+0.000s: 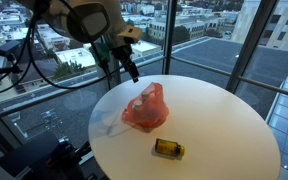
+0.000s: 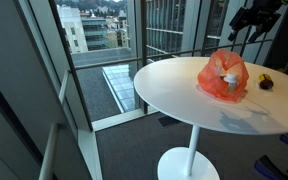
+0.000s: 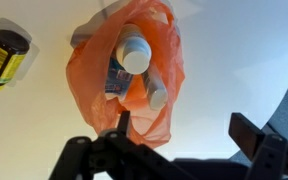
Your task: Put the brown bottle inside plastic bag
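The brown bottle [image 1: 168, 149] has a yellow label and lies on its side on the round white table [image 1: 224, 120], near the front edge. It also shows in an exterior view [image 2: 265, 83] and at the left edge of the wrist view [image 3: 4, 55]. The orange plastic bag [image 1: 145, 110] sits mid-table, holding white bottles [image 3: 134, 52]; it also shows in an exterior view [image 2: 224, 77]. My gripper [image 1: 131, 68] hangs high above the table, roughly over the bag. In the wrist view its fingers [image 3: 179, 128] are spread wide and empty, one over the bag's edge.
The table stands on a single pedestal [image 2: 189, 150] beside floor-to-ceiling windows with a railing [image 1: 44, 85]. Black cables hang from the arm by the window. The table's edge curves close at the right of the wrist view.
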Controlling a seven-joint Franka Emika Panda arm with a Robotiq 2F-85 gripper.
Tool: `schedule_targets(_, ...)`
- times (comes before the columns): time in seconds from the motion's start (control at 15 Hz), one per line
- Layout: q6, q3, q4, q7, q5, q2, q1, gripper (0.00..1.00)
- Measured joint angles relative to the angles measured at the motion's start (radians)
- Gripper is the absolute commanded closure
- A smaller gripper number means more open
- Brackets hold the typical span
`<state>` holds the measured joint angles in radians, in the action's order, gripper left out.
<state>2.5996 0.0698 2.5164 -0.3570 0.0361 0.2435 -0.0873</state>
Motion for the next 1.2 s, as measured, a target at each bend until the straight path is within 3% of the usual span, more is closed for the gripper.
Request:
schedule_targets(0.2, -0.07, -0.006, -0.064, -0.097, -0.059, -0.054, -0.047, 0.0)
schedule_targets(0.6, -0.23, -0.057, -0.183, -0.233, -0.081, -0.144, -0.061, 0.0)
schedule_targets(1.2, -0.208, -0.195, -0.214, -0.264, -0.09, -0.232, -0.092, 0.0)
